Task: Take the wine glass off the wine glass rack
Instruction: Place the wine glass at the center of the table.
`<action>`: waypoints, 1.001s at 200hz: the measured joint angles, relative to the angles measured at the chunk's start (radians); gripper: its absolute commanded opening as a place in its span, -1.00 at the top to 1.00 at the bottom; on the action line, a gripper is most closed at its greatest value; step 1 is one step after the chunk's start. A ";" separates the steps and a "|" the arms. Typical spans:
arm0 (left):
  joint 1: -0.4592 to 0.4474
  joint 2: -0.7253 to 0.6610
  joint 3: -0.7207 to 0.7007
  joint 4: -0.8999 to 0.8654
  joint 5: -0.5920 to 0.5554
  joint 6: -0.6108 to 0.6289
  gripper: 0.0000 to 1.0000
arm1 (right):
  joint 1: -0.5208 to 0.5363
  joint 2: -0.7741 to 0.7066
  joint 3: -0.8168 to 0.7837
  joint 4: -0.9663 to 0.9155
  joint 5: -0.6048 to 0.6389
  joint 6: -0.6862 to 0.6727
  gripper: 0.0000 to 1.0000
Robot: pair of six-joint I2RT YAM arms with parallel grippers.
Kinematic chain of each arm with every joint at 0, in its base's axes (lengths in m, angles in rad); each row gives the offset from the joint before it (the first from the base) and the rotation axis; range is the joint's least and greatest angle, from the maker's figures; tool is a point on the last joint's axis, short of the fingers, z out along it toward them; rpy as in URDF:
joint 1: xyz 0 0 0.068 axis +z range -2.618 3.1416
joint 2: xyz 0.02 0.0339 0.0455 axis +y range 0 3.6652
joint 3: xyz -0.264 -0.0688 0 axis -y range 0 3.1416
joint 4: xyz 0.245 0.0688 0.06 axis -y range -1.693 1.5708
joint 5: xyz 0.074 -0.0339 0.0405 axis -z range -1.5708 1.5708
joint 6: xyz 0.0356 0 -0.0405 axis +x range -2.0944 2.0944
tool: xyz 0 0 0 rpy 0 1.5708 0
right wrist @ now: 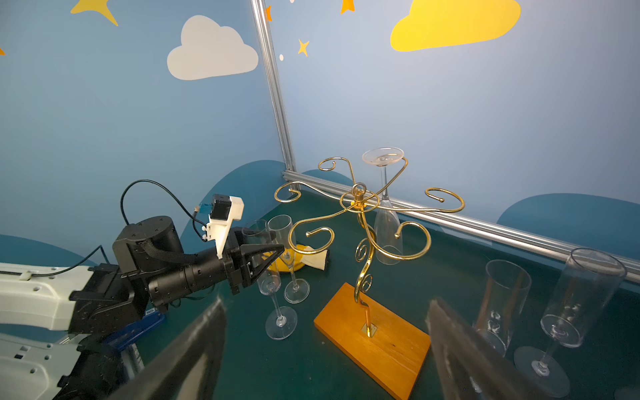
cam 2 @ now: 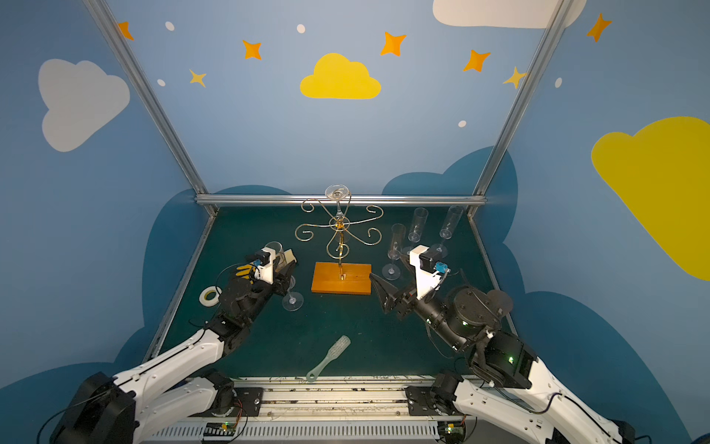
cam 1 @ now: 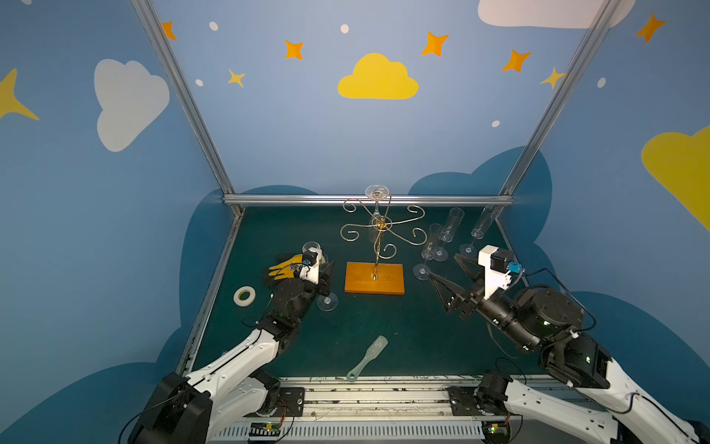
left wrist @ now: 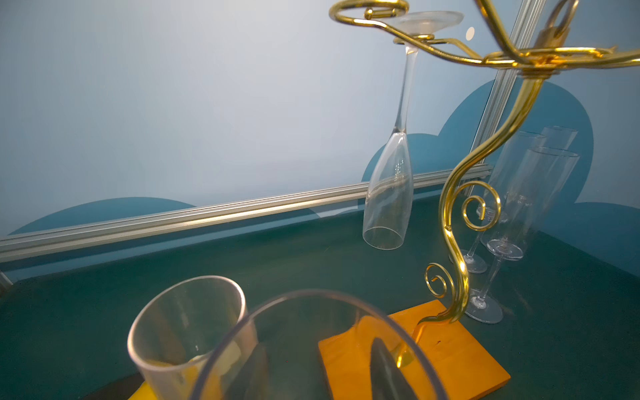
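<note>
Our left pincer (right wrist: 269,257) gripped one glass (right wrist: 270,284) at the counter's (cam 1: 384,326) left; our right pincer (cam 1: 443,266) gaped empty. By our count five were off; one wine glass (left wrist: 389,201) hung on the rack's (right wrist: 358,199) far arm.

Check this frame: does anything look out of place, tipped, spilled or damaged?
Nothing is tipped, spilled or visibly broken. The only oddities are stray items: a yellow work glove lying at the left of the dark green tabletop, a white tape roll near it, and a translucent plastic brush near the front edge.
</note>
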 measured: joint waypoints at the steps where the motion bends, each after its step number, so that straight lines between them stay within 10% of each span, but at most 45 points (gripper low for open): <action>1: 0.000 0.001 0.000 0.000 0.000 0.000 0.39 | 0.000 0.000 0.000 0.000 0.000 0.000 -0.79; 200: 0.000 0.085 -0.021 0.084 -0.002 -0.049 0.00 | 0.000 -0.039 0.000 -0.008 0.009 0.000 -0.79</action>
